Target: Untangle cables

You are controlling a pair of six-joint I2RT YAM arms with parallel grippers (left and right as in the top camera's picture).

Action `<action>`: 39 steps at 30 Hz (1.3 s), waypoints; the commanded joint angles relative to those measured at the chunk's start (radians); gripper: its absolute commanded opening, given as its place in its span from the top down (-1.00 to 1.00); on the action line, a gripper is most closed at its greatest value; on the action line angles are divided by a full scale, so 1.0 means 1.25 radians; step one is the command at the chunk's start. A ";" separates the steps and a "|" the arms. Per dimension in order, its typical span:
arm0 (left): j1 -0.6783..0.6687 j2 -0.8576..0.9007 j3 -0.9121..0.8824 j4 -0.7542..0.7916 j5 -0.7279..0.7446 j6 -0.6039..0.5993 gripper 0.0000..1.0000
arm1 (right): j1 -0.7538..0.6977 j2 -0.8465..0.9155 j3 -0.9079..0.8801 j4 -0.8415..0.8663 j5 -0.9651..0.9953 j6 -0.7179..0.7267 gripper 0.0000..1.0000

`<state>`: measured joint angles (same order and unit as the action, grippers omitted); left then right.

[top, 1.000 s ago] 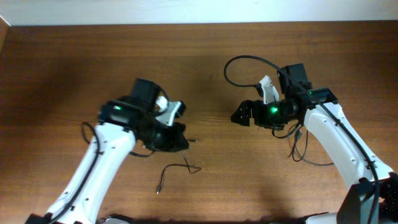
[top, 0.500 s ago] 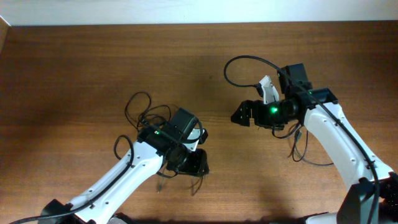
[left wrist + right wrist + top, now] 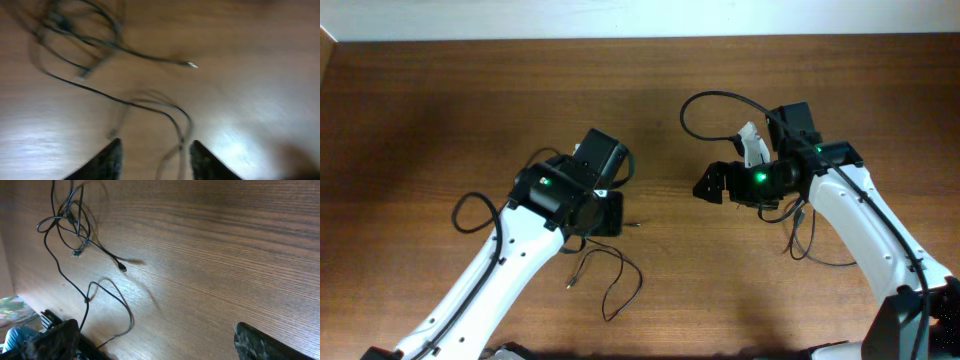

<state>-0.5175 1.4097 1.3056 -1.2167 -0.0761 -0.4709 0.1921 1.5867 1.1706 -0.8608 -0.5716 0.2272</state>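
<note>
The cables are thin black cords on the brown table. One loose loop [image 3: 622, 282] lies in front of my left gripper [image 3: 607, 214], with a small plug end [image 3: 570, 284] and a silver tip [image 3: 636, 224]. The blurred left wrist view shows a tangle [image 3: 70, 30] at upper left and the silver tip [image 3: 191, 64]. There my left gripper [image 3: 154, 152] is open above the table, with one cable strand [image 3: 176, 125] running down between its fingers, not clamped. My right gripper [image 3: 712, 185] is wide open and holds nothing. Its wrist view shows the tangle [image 3: 70, 220] far off and a loop [image 3: 117, 302].
Thin black cords [image 3: 798, 238] trail on the table beside the right arm. A thick arm cable [image 3: 705, 100] arches behind the right gripper. The table's far edge [image 3: 640, 38] meets a white wall.
My left arm swung down over the cable loop, then back up and left. The loop now lies wider and closer to the front edge. The right arm has not moved.
</note>
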 commanded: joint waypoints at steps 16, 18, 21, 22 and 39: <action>0.014 0.132 0.004 0.043 -0.281 0.167 -0.46 | -0.002 -0.006 -0.002 0.000 0.007 -0.010 -0.97; 0.015 0.158 0.003 0.045 -0.281 0.170 -0.31 | -0.002 -0.006 -0.002 0.000 0.007 -0.010 -0.97; 0.019 0.201 0.003 0.056 -0.281 0.169 -0.22 | -0.002 -0.006 -0.002 0.000 0.007 -0.010 -0.97; 0.020 0.214 0.003 0.061 -0.286 0.169 -0.24 | -0.002 -0.006 -0.002 0.000 0.007 -0.010 -0.97; 0.150 0.394 0.003 0.205 -0.174 0.294 -0.38 | -0.002 -0.006 -0.002 0.001 0.011 -0.010 -0.97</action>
<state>-0.3332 1.8545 1.3056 -0.9630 -0.3408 -0.1535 0.1921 1.5867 1.1706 -0.8604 -0.5716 0.2268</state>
